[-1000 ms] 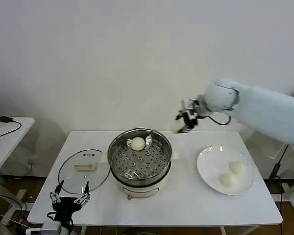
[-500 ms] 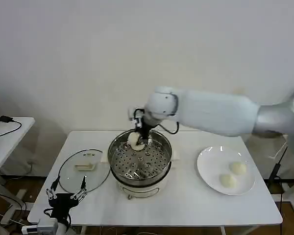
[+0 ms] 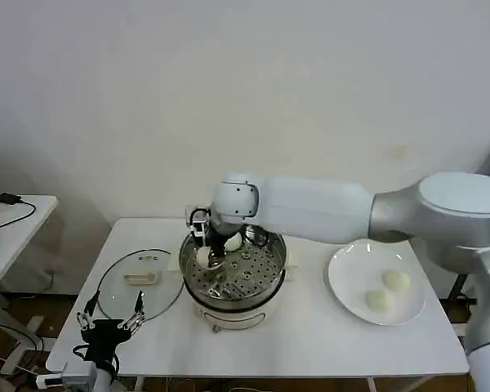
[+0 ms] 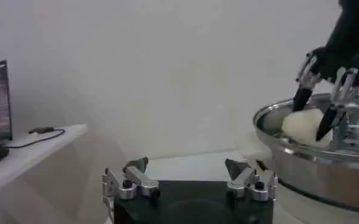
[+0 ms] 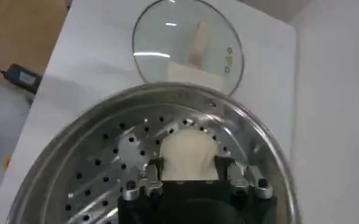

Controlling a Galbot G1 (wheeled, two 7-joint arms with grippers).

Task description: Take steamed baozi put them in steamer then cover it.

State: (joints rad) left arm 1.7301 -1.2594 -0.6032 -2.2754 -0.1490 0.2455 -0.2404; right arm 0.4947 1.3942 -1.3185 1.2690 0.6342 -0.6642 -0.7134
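We hold a baozi (image 5: 188, 155) between the right gripper (image 5: 189, 178) fingers, low over the steamer (image 3: 271, 287) tray beside an earlier bun (image 3: 233, 242), ready to set down. The cover (image 3: 139, 282) lies off to the side so the pot stays open, just ahead of our left gripper (image 3: 110, 326), which waits spread wide at the table's edge.

Left gripper (image 4: 188, 179) high over white surface (image 4: 185, 164), jaws apart; beyond, right gripper (image 4: 319, 109) clamped on steamed baozi (image 4: 301, 126) inside steamer (image 4: 307, 164)

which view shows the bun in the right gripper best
The right wrist view: the baozi sits centred between the right gripper fingers, over the steamer tray. The left wrist view shows it side-on; in the head view the gripper mostly hides it.
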